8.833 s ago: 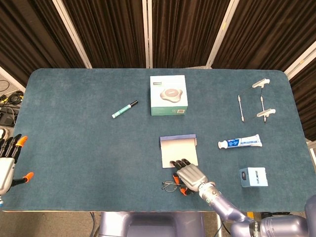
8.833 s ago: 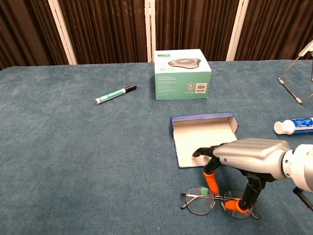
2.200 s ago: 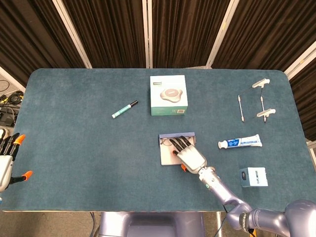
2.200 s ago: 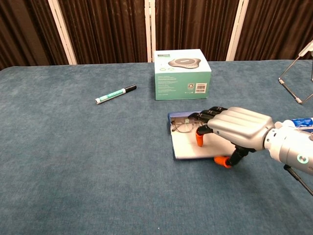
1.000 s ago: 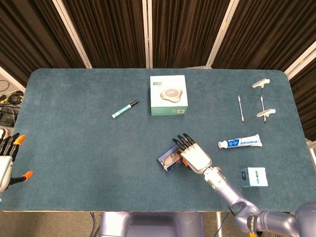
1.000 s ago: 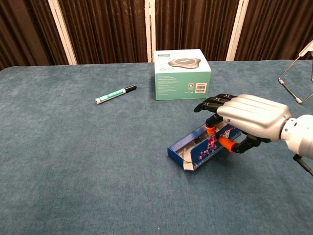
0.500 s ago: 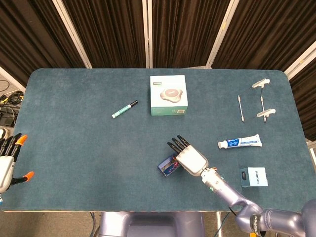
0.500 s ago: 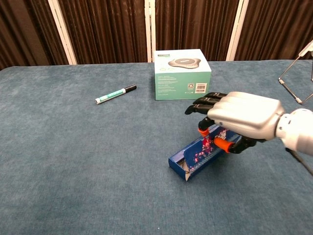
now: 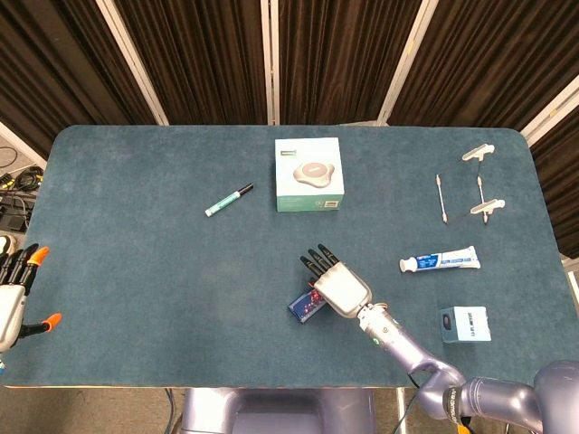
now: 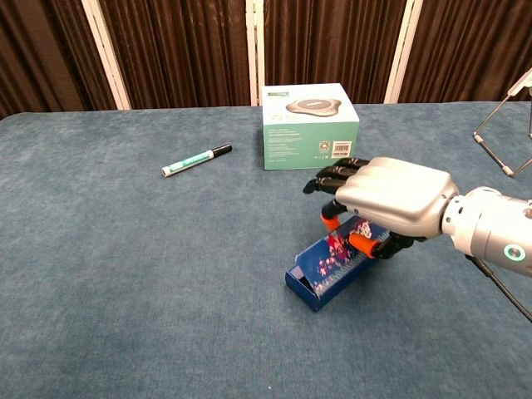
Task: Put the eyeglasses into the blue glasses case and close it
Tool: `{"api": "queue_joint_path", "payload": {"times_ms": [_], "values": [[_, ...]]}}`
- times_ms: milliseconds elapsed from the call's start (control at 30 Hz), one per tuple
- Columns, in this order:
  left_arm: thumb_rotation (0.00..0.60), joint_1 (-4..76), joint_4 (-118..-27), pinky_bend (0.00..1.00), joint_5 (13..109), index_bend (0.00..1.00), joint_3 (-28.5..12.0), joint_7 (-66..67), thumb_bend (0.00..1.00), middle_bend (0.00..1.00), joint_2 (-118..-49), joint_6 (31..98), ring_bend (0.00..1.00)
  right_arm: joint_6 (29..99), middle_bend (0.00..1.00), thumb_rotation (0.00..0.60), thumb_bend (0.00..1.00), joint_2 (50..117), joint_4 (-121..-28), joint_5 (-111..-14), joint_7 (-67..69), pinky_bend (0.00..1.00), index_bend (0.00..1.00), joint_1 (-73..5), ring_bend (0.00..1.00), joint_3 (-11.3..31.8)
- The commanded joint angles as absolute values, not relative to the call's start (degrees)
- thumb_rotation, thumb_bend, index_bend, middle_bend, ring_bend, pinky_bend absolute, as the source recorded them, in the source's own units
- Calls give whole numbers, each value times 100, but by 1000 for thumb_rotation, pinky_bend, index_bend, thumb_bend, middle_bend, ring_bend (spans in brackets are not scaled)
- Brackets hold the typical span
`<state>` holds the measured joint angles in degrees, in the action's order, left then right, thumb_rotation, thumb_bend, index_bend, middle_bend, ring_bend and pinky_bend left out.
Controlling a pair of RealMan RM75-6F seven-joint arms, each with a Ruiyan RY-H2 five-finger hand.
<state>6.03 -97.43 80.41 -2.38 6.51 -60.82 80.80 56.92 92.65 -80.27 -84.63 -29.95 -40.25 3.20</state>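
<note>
- Glasses case (image 10: 328, 268) lay near the table's (image 9: 136, 271) front edge, lid folded down, nearly flat; glasses not visible, presumably inside.
- Right hand (image 10: 378, 202) rested on the case, thumb and index finger on the lid; final press likely left.
- Left hand (image 9: 13, 294) hung open off the left edge.
- Box (image 10: 309, 125) stood well behind; open room around.

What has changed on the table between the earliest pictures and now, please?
The eyeglasses, which lay on the cloth in front of the open case, are out of sight, last seen inside it. The blue glasses case now looks folded almost shut and turned askew, a little left of where it lay, with the right hand over it. The left hand, marker, box and toothpaste stayed put.
</note>
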Motion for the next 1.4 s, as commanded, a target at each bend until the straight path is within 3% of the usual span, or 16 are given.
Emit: {"api": "queue_joint_path", "payload": {"times_ms": [33,100,167,367,567,933,1033,1233,1400], "values": [[600,607,-9742,0,8034,0,-239,665,0,0,-6088,8072,0,6053,16,600,161,9444,-7913,-8498,-3127,0,123,-3924,0,434],[600,609,-9745,0,8029,0,-237,683,0,0,-6094,8067,0,6150,2,600,35,9490,-7932,-8474,-3136,0,60,-3894,0,486],[600,611,-9743,0,8024,0,-235,699,0,0,-6102,8062,0,6185,0,600,1,9441,-8086,-8435,-3051,0,39,-3884,0,547],[600,615,-9742,0,8012,0,-239,705,0,0,-6104,8056,0,5874,0,600,0,8906,-8834,-8172,-2966,0,29,-3910,0,585],[600,616,-9757,0,8037,0,-228,741,0,0,-6114,8066,0,4994,0,600,0,8209,-9526,-7561,-3073,0,0,-4121,0,493],[600,632,-9734,0,7967,0,-246,768,0,0,-6130,8026,0,4425,0,600,0,8467,-8894,-7521,-2943,0,3,-4471,0,321],[600,636,-9721,0,7950,0,-253,755,0,0,-6129,8015,0,4437,8,600,7,8552,-8794,-7602,-2847,0,32,-4502,0,302],[600,639,-9719,0,7946,0,-253,736,0,0,-6126,8008,0,4485,166,600,110,8723,-8587,-7725,-2754,0,139,-4536,19,248],[600,643,-9713,0,7936,0,-256,727,0,0,-6126,8000,0,4684,347,600,221,8898,-8397,-7910,-2647,0,355,-4494,158,202]]}}
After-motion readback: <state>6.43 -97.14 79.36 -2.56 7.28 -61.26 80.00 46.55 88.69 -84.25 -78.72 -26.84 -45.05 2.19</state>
